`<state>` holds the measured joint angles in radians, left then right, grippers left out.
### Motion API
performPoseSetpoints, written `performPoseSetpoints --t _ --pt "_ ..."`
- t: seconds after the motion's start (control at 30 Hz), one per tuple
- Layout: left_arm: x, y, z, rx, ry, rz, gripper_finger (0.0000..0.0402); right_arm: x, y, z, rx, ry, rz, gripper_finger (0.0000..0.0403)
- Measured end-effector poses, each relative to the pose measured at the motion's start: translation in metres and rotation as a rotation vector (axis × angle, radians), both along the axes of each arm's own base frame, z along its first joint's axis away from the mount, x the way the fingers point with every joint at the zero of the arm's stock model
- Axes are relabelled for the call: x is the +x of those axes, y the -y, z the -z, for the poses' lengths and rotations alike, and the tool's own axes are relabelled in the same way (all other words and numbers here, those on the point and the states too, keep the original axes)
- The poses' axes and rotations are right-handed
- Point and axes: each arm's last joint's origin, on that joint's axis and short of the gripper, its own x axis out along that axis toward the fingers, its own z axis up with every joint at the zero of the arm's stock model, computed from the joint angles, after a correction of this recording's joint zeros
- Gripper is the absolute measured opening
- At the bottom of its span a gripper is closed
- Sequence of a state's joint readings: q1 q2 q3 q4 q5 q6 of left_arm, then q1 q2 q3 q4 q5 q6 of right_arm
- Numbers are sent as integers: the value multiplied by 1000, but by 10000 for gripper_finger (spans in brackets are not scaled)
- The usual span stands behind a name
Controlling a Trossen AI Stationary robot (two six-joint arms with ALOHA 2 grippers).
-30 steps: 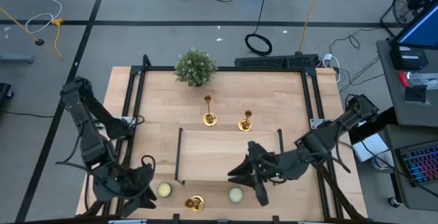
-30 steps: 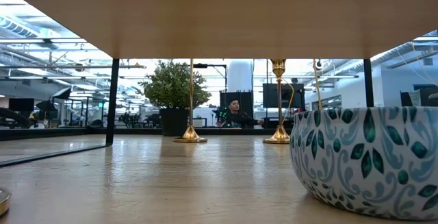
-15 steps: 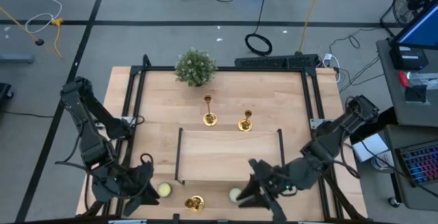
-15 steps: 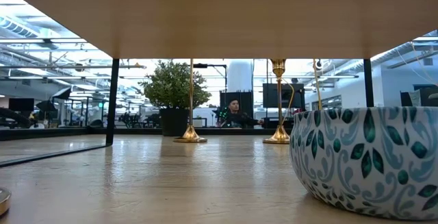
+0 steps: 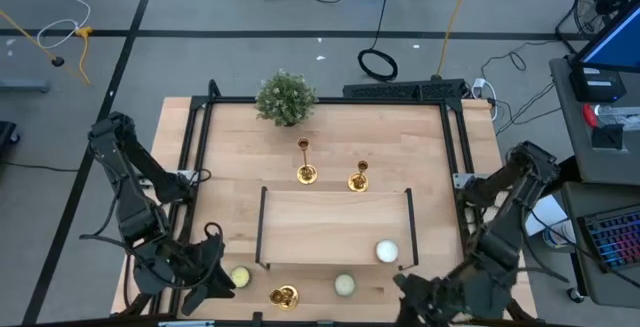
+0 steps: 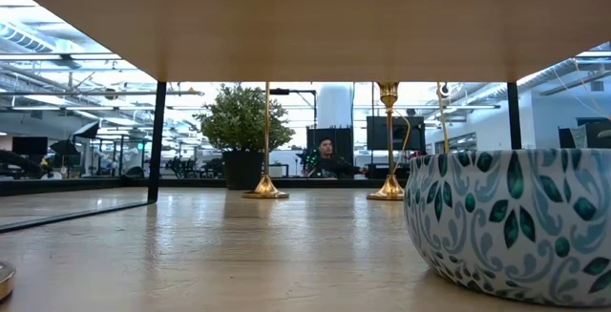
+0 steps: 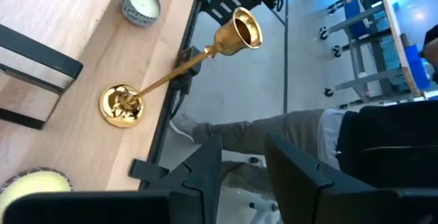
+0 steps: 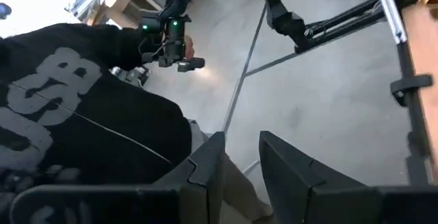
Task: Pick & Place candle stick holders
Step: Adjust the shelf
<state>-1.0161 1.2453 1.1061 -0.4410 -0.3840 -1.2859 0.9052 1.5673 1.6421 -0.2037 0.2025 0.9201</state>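
Three gold candle stick holders (image 5: 306, 162) stand on table (image 5: 330, 127).

Even, bright overhead light; the pale wooden table (image 5: 330, 147) shows only soft short shadows. Low view: ceiling strip lights bright in the far room, the underside of the wooden shelf (image 6: 315, 21) dimmer, the near blue-and-white patterned bowl (image 6: 511, 221) slightly soft. Glints on the shiny gold metal candlestick (image 7: 178, 70). Right wrist view washed out toward the windows.
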Motion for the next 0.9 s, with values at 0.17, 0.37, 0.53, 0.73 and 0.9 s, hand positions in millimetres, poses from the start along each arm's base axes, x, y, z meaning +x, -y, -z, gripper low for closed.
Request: performPoseSetpoints --t 0.17,0.37,0.53,0.73,0.9 --pt "2 -2 0 25 24 -25 115 -8 -9 25 8 -93 36 90" --pt "12 -10 0 75 57 -69 115 -13 -12 71 23 -273 79 90" --pt "28 -12 9 89 -1 -13 115 -24 -15 105 17 -401 76 88" --pt "47 -3 35 110 -131 88 115 -30 -12 124 -31 -467 127 53" --pt "59 4 53 142 -185 93 115 -32 -5 132 -128 -507 200 8"
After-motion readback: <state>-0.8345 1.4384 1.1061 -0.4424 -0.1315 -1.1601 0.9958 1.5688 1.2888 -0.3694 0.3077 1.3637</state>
